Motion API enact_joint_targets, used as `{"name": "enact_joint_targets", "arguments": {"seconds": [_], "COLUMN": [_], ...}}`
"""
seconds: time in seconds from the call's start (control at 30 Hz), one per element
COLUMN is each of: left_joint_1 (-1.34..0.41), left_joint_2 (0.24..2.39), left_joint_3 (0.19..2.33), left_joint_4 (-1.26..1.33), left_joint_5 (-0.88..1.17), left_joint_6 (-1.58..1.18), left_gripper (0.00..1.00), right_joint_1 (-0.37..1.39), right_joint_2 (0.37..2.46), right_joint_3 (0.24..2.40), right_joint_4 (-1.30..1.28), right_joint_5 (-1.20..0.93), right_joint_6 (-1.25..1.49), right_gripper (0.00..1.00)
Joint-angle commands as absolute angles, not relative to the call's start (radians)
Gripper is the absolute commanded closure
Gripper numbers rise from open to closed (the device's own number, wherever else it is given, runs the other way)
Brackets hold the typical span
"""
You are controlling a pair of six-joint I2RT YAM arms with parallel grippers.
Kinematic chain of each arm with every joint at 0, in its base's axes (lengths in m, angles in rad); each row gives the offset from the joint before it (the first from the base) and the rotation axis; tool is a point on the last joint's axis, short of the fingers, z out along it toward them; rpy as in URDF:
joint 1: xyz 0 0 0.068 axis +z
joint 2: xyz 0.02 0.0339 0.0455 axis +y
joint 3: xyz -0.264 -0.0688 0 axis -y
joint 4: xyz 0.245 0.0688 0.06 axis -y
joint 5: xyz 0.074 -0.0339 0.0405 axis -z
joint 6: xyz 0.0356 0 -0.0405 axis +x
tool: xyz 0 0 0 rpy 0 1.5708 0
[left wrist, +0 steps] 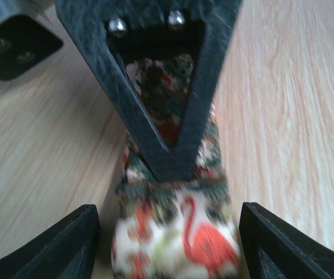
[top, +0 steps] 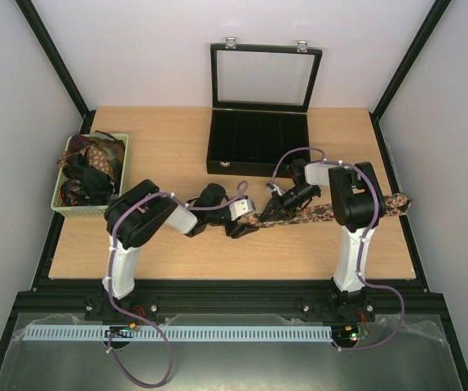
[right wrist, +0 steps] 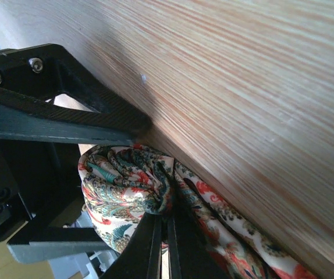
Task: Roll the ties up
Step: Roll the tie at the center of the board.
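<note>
Two containers are seen on the desk (top: 177,147): a green basket (top: 77,213) at the left edge, in which a tangled heap of dark, brown and reddish ties (top: 91,167) is piled, and a black case (top: 250,168) at the back centre, whose glass lid (top: 262,77) is stood upright. Its narrow compartments are shown only as dark slots, and what lies in them cannot be told. One patterned tie (top: 311,214) is laid outside both containers, stretched from the middle of the desk to its right edge. Its left end is gathered into a small roll, printed with paisley and a red flamingo. The left tool (left wrist: 168,212) is released, its fingers spread on either side of that roll. The right tool (right wrist: 166,226) is clenched on a fold of the tie at the roll, with cloth bunched at its tips
</note>
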State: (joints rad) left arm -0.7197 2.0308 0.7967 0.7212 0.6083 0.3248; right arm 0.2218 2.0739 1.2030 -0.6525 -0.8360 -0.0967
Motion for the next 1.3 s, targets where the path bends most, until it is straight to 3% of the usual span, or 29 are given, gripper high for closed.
{"name": "enact_joint_targets", "arguments": {"seconds": [0.0, 0.17, 0.27, 0.3, 0.6, 0.93, 1.2, 1.27], "left_joint_1": [-0.739, -0.74, -0.729, -0.727, -0.727, -0.735, -0.738, -0.738], "left_joint_2": [2.154, 2.157, 2.095, 2.074, 1.993, 1.999, 1.999, 1.999], "left_joint_3": [0.849, 0.845, 0.787, 0.771, 0.784, 0.821, 0.819, 0.82], "left_joint_4": [0.719, 0.693, 0.62, 0.574, 0.309, 0.248, 0.244, 0.242], "left_joint_5": [0.62, 0.556, 0.505, 0.487, 0.392, 0.367, 0.365, 0.364], "left_joint_6": [0.228, 0.219, 0.288, 0.314, 0.443, 0.429, 0.416, 0.414], "left_gripper": [0.33, 0.56, 0.63, 0.63, 0.59, 0.57, 0.57, 0.57], "right_joint_1": [0.217, 0.217, 0.217, 0.217, 0.214, 0.298, 0.338, 0.346], "right_joint_2": [2.112, 2.118, 2.098, 2.089, 1.986, 1.984, 2.036, 2.052], "right_joint_3": [1.143, 1.141, 1.163, 1.174, 1.233, 1.189, 1.169, 1.165], "right_joint_4": [-0.613, -0.608, -0.62, -0.629, -0.719, -0.636, -0.562, -0.545], "right_joint_5": [-0.602, -0.605, -0.625, -0.63, -0.854, -0.944, -0.875, -0.835], "right_joint_6": [-0.081, -0.082, -0.076, -0.077, -0.055, 0.067, 0.093, 0.099], "right_gripper": [0.99, 0.99, 0.99, 0.98, 0.59, 0.57, 0.56, 0.61]}}
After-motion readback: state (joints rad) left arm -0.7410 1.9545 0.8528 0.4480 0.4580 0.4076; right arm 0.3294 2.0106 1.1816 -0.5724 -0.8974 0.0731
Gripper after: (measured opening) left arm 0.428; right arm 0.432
